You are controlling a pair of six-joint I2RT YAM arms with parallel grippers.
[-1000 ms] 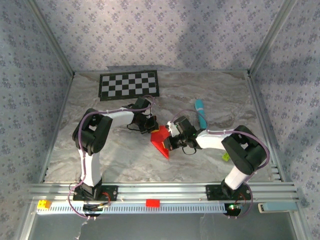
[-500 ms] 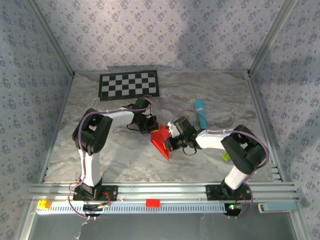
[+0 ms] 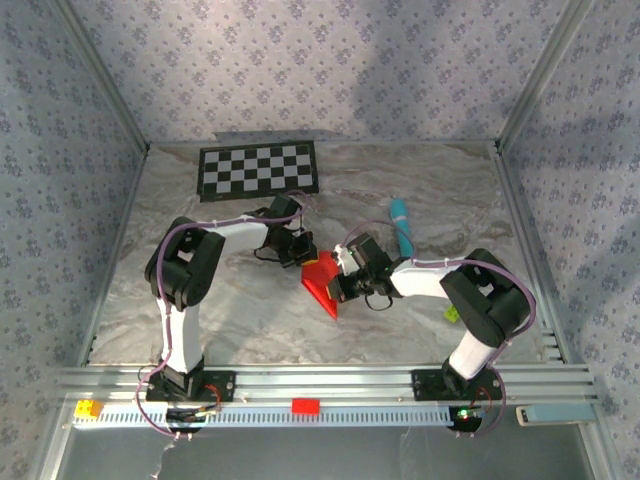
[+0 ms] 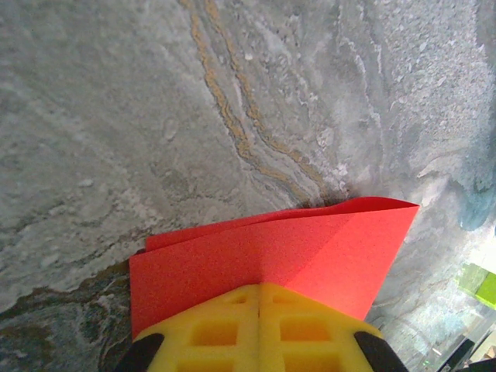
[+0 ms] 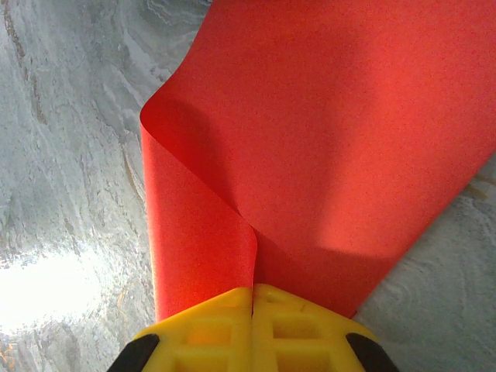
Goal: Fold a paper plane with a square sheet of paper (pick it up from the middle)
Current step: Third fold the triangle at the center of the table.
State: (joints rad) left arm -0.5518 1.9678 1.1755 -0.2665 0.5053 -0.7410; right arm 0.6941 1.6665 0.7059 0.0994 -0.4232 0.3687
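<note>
Little moved: left gripper (image 4: 260, 306), right gripper (image 5: 253, 302) pinching folded red paper (image 3: 322, 280).

- Left arm (image 3: 232, 229): rises from its base at the lower left of the top view, bends at the elbow and reaches right toward frame centre.
- Left tool (image 3: 301, 256): yellow fingers (image 4: 229, 310) pressed flat together, pinching the square sheet of paper (image 4: 310, 248).
- Right arm (image 3: 430, 276): comes up from the lower right, with its forearm stretched left.
- Right tool (image 3: 339, 285): fingers (image 5: 217, 319) likewise closed on the same sheet, close beside the left tool.
</note>
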